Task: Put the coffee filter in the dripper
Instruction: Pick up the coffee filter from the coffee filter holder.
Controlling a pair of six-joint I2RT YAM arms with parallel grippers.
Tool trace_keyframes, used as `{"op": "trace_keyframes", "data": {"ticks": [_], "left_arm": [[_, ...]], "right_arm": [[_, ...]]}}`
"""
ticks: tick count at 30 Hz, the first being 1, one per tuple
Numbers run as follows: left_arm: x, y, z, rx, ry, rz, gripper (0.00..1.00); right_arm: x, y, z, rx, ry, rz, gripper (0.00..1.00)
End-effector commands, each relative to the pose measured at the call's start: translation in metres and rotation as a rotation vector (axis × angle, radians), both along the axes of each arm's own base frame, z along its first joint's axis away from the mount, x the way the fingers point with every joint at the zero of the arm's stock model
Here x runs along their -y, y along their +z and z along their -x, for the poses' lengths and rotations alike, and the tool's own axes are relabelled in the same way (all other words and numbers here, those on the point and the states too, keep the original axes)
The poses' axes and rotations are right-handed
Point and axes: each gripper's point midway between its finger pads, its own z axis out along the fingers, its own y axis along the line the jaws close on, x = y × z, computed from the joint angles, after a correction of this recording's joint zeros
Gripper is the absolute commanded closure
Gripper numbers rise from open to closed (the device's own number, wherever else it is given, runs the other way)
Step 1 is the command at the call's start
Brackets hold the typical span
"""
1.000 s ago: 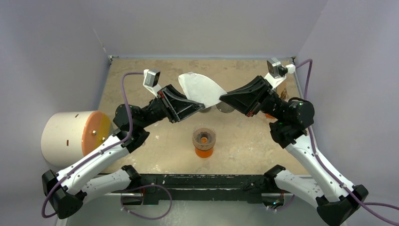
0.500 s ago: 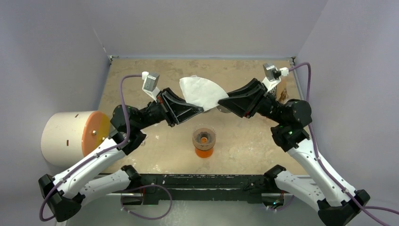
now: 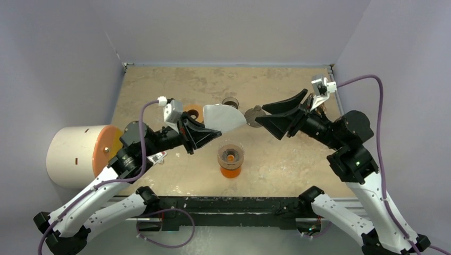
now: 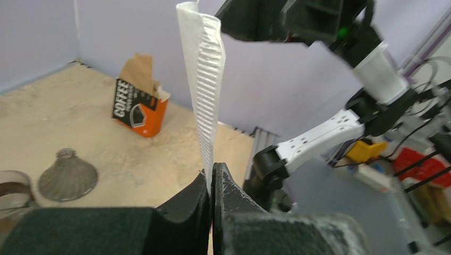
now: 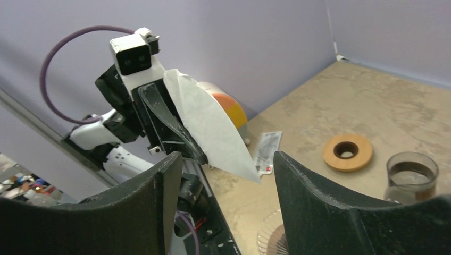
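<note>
We pinch the coffee filter (image 3: pixel 223 118) in our clenched left end effector (image 3: pixel 215 134), aloft at twelve o'clock of the dripper (image 3: pixel 230 154). Our right end effector (image 3: pixel 265 114) gapes, released, at three o'clock of the filter. Seating it in the dripper is not yet done.

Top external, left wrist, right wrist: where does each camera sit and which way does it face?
Top external: above, behind the bases, looking down on the table; left arm and right arm in view.
Left wrist: looks rightward past the shut left hand pinching the coffee filter.
Right wrist: looks leftward through its open right hand.
Both wrist views share the coffee filter.
</note>
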Motion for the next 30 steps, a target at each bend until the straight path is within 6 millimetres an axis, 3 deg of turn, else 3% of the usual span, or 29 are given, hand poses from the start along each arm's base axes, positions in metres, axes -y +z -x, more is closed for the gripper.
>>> {"op": "trace_keyframes", "data": {"ticks": [1, 6, 14, 23, 30], "left_arm": [[-0.011, -0.022, -0.017, 0.193, 0.102, -0.167, 1.0], [-0.023, -0.04, -0.039, 0.338, 0.211, -0.31, 1.0], [-0.029, -0.057, -0.045, 0.571, 0.197, -0.478, 1.0], [-0.046, -0.069, -0.069, 0.774, 0.332, -0.598, 1.0], [-0.059, -0.073, -0.09, 0.917, 0.447, -0.707, 1.0]], "right_arm": [[0.01, -0.005, -0.008, 0.012, -0.085, 0.087, 0.32], [0.005, -0.013, -0.014, -0.022, -0.072, 0.128, 0.32], [-0.013, -0.03, -0.023, -0.1, -0.004, 0.142, 0.35], [-0.031, -0.059, -0.046, -0.315, -0.015, 0.101, 0.35], [-0.052, -0.061, -0.054, -0.465, 0.047, -0.009, 0.35]]}}
